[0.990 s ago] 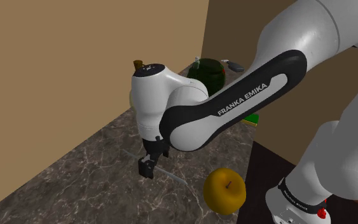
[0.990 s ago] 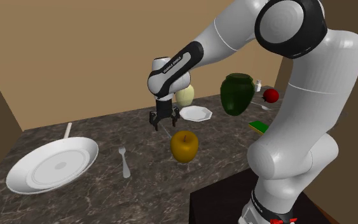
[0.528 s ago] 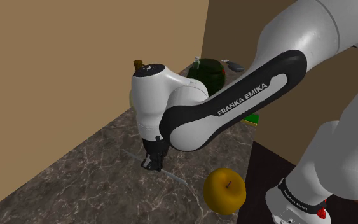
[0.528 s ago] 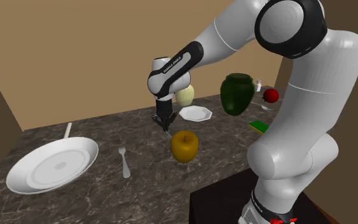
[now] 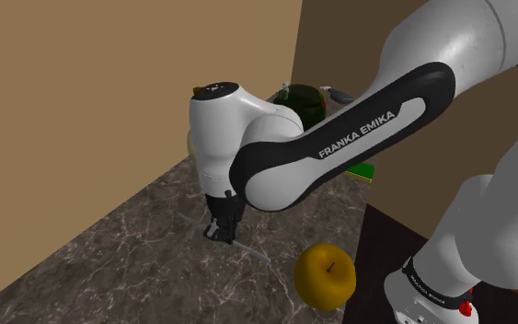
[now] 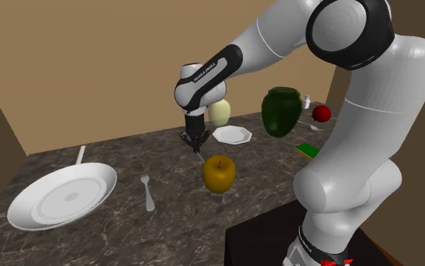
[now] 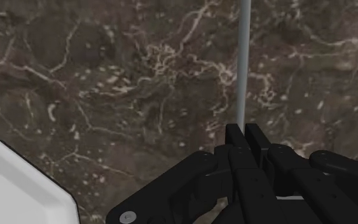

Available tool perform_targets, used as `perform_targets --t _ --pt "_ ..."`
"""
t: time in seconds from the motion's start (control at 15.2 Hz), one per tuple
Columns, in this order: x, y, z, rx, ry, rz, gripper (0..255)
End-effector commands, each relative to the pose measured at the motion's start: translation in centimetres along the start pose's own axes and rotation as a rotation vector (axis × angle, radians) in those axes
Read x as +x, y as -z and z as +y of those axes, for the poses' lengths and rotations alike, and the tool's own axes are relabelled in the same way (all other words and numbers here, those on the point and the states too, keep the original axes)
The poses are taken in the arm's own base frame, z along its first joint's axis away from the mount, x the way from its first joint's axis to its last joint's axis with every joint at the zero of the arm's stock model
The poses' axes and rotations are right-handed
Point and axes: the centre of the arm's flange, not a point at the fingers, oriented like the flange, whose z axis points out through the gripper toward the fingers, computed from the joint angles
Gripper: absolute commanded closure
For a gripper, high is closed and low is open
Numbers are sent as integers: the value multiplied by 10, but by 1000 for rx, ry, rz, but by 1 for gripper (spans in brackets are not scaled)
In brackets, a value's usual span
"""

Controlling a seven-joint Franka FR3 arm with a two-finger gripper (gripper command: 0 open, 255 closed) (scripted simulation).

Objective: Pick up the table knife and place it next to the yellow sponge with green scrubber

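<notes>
The table knife (image 7: 243,63) is a thin grey bar running straight out from between my fingertips (image 7: 236,137) over the dark marble counter (image 7: 107,76). My gripper (image 7: 245,132) is shut on it. In the shoulder view the gripper (image 5: 220,230) points down at the counter, with the knife (image 5: 250,252) showing as a thin line beside it. In the second exterior view the gripper (image 6: 195,143) hangs just behind a yellow apple (image 6: 219,173). The sponge (image 6: 306,150) lies near the counter's edge at that view's right, green side up, partly behind my arm.
A small white plate (image 6: 232,134) and a pale rounded object (image 6: 219,113) sit behind the gripper. A dark green jar (image 6: 281,111) and a red item (image 6: 321,113) stand at the back right. A large white plate (image 6: 62,195) and a fork (image 6: 148,193) lie left.
A second ago the fingers stood apart around the knife; they have since shut on it. The arm's wrist has since risen slightly.
</notes>
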Motion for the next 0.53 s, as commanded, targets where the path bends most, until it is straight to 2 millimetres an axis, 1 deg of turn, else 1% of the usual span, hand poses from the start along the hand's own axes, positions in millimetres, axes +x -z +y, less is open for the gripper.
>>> perform_targets --t 0.0,0.46 --pt "-1 11 -1 0 0 0 255" --pt "-3 48 -1 0 0 0 255"
